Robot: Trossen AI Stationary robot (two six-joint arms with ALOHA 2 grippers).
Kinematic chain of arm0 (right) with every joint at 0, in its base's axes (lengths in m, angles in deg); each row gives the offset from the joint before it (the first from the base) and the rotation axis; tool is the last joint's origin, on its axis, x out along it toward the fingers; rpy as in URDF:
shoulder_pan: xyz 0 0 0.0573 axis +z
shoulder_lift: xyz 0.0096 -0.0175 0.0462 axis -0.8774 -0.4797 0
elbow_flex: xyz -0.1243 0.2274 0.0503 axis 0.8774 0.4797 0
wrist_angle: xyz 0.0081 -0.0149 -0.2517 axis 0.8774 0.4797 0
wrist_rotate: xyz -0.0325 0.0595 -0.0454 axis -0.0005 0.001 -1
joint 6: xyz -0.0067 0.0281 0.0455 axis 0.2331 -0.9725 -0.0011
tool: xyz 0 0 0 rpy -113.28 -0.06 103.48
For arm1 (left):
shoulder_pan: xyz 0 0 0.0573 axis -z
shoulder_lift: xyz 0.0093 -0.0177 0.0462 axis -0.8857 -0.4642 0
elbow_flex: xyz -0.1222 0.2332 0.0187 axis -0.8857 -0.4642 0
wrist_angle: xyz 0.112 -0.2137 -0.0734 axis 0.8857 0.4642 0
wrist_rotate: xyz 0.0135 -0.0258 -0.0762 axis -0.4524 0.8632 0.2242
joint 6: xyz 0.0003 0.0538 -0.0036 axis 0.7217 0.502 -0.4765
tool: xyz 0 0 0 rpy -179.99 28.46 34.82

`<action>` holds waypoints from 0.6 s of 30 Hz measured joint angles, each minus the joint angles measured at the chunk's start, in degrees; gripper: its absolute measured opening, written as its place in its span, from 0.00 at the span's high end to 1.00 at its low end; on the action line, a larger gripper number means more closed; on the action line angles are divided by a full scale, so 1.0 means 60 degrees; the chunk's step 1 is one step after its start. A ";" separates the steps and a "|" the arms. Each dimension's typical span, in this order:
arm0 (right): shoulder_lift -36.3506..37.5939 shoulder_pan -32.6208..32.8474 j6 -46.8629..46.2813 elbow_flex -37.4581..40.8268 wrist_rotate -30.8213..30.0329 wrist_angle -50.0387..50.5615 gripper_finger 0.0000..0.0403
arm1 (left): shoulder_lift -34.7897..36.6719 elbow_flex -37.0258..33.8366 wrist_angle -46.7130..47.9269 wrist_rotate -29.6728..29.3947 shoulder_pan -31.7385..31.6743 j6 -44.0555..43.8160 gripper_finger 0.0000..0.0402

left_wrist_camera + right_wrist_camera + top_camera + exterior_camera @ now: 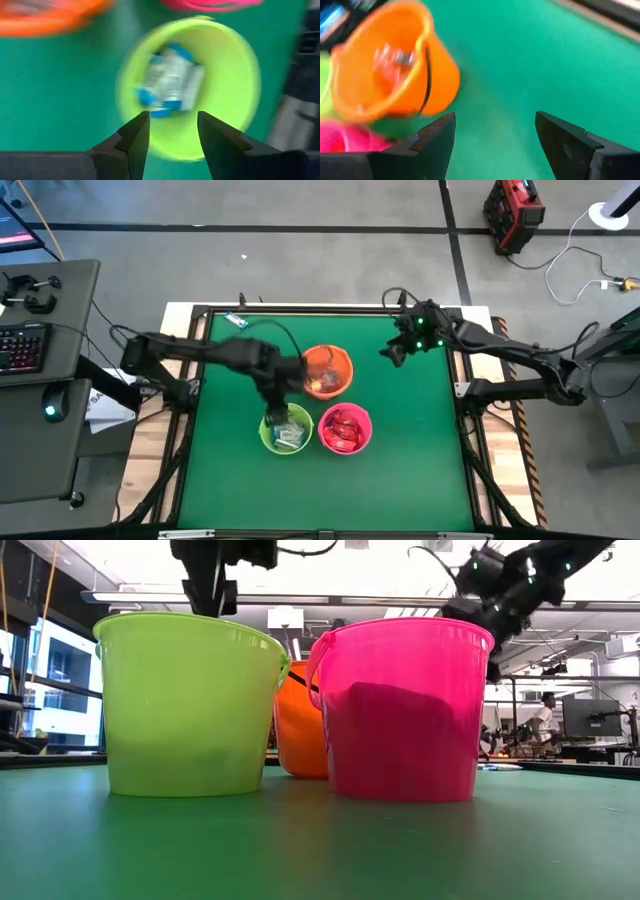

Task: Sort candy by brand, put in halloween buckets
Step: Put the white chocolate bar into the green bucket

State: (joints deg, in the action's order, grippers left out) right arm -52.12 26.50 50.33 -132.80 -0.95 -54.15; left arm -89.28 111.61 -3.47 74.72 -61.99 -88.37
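Observation:
Three buckets stand together on the green mat: lime green (266, 437), hot pink (367, 420) and orange (346, 361). Blue-and-white candies (170, 82) lie in the green bucket, red ones (343, 432) in the pink one, and clear silvery ones (395, 57) in the orange one. My left gripper (172, 117) hangs above the green bucket's rim, pointing down, open with nothing between its fingers. My right gripper (495, 120) is open and empty over the mat's far right (392, 352), right of the orange bucket. One blue candy (236, 321) lies at the table's far left edge.
Bare green mat (330, 490) spreads in front of the buckets and to their right. A black frame rims the table. A keyboard and mouse sit on a desk (40, 380) left of the table.

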 joint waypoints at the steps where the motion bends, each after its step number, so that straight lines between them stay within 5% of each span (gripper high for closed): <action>1: -0.0025 0.0000 -0.0341 -0.0276 -0.0490 0.0286 0.34 | 0.0233 -0.0089 0.0074 -0.0287 -0.0296 0.0423 0.61; 5: -0.0382 -0.0130 -0.1453 -0.1291 -0.2659 0.1132 0.34 | 0.1561 -0.1455 -0.1078 -0.0534 -0.1867 0.1471 0.60; 10: -0.1841 -0.0963 -0.3175 -0.2511 -0.4482 0.2917 0.34 | 0.2940 -0.3935 -0.3808 0.0363 -0.4035 0.1725 0.60; 18: -0.5686 -0.2932 -0.2759 -0.4910 -0.3848 0.4111 0.34 | 0.3380 -0.5015 -0.4894 0.1296 -0.5466 0.1886 0.60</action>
State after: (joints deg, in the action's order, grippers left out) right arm -86.23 8.91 33.78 -162.26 -24.03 -29.48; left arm -69.00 81.52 -32.84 82.50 -94.78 -77.06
